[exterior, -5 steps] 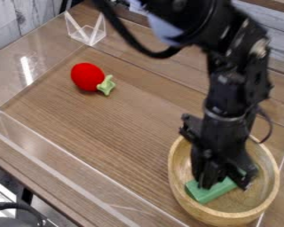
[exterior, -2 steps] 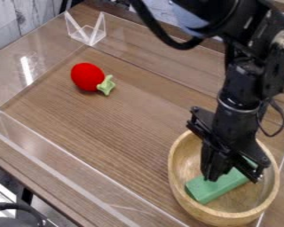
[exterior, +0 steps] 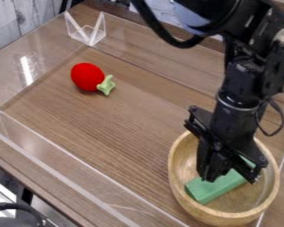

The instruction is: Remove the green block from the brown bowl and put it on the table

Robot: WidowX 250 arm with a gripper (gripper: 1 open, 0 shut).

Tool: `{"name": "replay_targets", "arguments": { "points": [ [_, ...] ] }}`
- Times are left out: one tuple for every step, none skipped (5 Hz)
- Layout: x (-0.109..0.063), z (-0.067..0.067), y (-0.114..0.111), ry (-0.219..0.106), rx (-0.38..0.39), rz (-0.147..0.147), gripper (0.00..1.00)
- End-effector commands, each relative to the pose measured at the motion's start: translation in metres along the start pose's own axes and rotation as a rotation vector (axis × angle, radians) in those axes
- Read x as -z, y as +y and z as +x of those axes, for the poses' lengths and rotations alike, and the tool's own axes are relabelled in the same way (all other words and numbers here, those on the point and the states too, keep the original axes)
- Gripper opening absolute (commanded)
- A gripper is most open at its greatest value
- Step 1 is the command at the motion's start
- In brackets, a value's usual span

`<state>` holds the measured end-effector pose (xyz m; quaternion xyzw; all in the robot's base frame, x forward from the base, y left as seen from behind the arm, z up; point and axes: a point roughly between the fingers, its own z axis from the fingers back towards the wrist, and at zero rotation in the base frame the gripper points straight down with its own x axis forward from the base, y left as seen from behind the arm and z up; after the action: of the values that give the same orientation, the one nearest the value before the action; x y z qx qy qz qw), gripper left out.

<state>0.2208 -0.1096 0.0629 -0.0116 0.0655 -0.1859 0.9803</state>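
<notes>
My claw [exterior: 223,171] has hardly shifted over the last second: it was standing over the bowl [exterior: 184,190] with the green block [exterior: 218,186] under its tips, and now it sits in much the same spot, pointing straight down, with the block poking out to its right. Compared with a moment ago almost nothing has moved. I can't tell from this view whether my fingers are clenched on the block or slack; they hide part of its far half. I judge the lift hasn't begun, since the block lies inside the bowl, resting on its floor, nowhere near the desk [exterior: 121,124]. The block's long axis runs diagonally, its low end toward the bowl's front left and its far end pointing up-right toward the rim.
</notes>
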Motion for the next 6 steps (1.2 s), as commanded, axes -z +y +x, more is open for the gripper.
{"name": "replay_targets", "arguments": {
  "points": [
    [-0.019, 0.002, 0.005, -0.08, -0.039, -0.009, 1.0],
    [-0.013, -0.001, 0.009, -0.079, -0.078, -0.015, 0.0],
    [-0.017, 0.007, 0.017, -0.077, -0.105, -0.02, 0.0],
    [-0.019, 0.017, 0.024, -0.078, -0.114, -0.025, 0.0],
    [-0.018, 0.015, 0.013, -0.078, -0.088, -0.023, 0.0],
    [-0.017, 0.013, 0.001, -0.078, -0.056, -0.019, 0.0]
  ]
}}
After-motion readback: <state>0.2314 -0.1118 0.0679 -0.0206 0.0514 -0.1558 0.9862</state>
